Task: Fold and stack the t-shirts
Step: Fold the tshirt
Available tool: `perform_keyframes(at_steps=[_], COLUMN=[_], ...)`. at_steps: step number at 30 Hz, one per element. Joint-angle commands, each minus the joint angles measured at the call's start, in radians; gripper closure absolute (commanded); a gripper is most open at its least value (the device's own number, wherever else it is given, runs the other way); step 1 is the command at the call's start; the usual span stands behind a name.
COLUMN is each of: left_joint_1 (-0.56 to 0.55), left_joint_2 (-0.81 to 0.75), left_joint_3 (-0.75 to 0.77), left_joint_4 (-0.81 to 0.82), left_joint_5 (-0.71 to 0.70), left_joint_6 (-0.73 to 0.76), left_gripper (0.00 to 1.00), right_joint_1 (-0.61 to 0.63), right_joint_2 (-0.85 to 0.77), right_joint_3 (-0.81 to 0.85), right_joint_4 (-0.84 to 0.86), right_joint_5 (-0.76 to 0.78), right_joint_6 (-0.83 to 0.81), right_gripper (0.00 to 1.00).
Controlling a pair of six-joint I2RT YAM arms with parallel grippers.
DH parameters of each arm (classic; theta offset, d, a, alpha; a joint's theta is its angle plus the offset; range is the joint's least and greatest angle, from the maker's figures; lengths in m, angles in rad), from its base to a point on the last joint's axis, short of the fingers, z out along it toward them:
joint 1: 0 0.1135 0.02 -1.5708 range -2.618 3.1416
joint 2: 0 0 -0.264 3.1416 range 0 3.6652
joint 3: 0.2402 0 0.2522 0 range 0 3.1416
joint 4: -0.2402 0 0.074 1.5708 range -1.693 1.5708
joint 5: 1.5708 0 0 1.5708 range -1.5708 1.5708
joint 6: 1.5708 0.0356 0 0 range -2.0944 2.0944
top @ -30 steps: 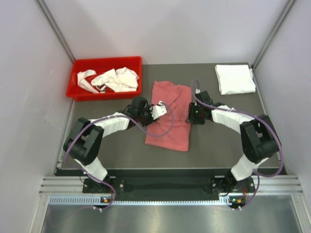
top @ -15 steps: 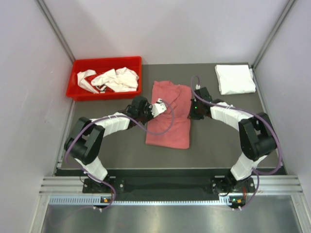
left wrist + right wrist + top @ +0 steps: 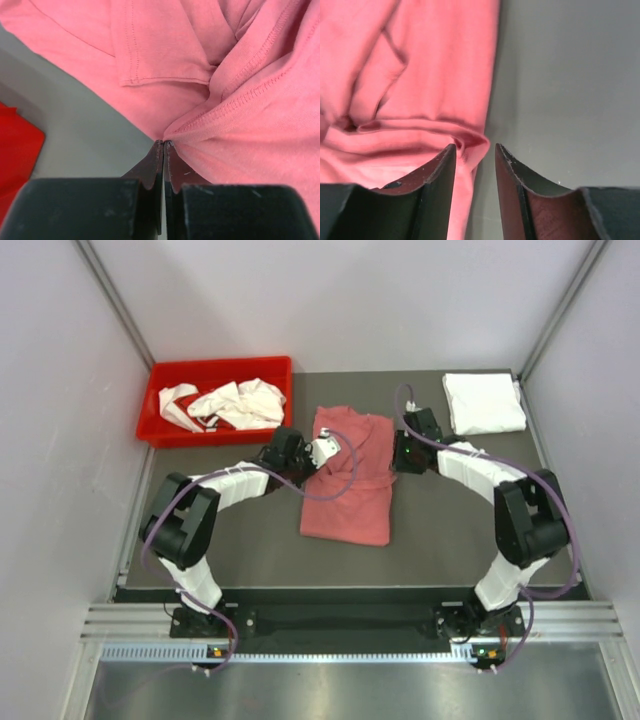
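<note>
Currently: one pink t-shirt (image 3: 348, 495), lying rumpled at the centre of the table (image 3: 450, 525); one folded white t-shirt (image 3: 483, 402) at the far right corner; crumpled white t-shirts (image 3: 235, 402), number unclear, in one red bin (image 3: 160, 430) at far left. Left gripper (image 3: 164, 145) clenched on the pink shirt's left edge; right gripper (image 3: 475, 147) released, jaws apart astride its right edge. Grey table surface shows either side of the shirt.

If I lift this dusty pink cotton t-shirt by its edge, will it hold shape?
Probably not: the dusty pink cotton t-shirt puckers into soft ridges where the shut left jaws pinch it, so it should drape limply. Its loose, wrinkled layers may slip apart.
</note>
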Motion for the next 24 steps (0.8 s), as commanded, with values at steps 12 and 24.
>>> perform_keyframes(at_steps=[12, 24], left_joint_1=[0.025, 0.022], left_joint_2=[0.073, -0.034], left_joint_3=[0.069, 0.080], left_joint_4=[0.039, -0.093], left_joint_5=[-0.059, -0.070], left_joint_6=[-0.209, -0.367], left_gripper=[0.85, 0.50], right_joint_1=[0.180, 0.221], right_joint_2=[-0.202, 0.041], right_joint_3=[-0.297, -0.186], right_joint_4=[0.474, 0.497], right_joint_5=[-0.230, -0.183], right_joint_6=[0.073, 0.134], right_gripper=[1.00, 1.00])
